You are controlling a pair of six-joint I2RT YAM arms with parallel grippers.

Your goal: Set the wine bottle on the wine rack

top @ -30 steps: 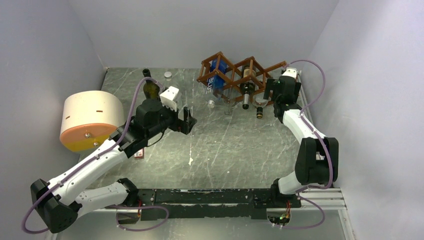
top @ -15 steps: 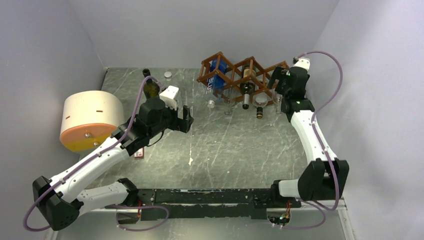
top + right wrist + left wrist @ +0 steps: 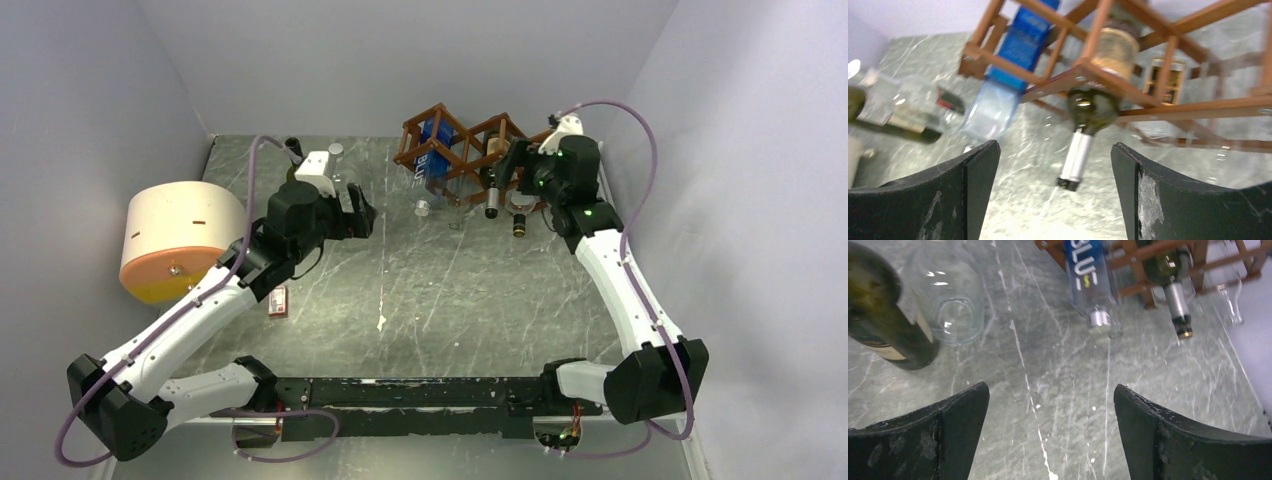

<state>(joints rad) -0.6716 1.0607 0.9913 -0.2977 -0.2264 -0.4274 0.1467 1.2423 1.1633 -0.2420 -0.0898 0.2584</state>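
Observation:
A dark green wine bottle (image 3: 883, 320) stands on the marble table at the far left; only its neck (image 3: 293, 150) shows from above, behind my left wrist. The reddish-brown lattice wine rack (image 3: 470, 148) stands at the back. It holds a blue bottle (image 3: 433, 152) and a dark bottle with a silver neck (image 3: 490, 188). My left gripper (image 3: 358, 213) is open and empty, right of the wine bottle; in its wrist view (image 3: 1050, 390) only table lies between the fingers. My right gripper (image 3: 518, 170) is open and empty in front of the rack (image 3: 1108, 80), facing the silver-necked bottle (image 3: 1083, 125).
A clear bottle (image 3: 948, 300) stands beside the wine bottle. A cream and orange drum (image 3: 180, 240) sits at the left edge. A small red item (image 3: 278, 300) lies near the left arm. A third bottle neck (image 3: 520, 224) and a wine glass (image 3: 1233, 305) lie under the rack.
My left gripper has moved back and left, toward the wine bottle. My right arm has stretched out and its gripper has swung left across the rack's front. Both stay open.

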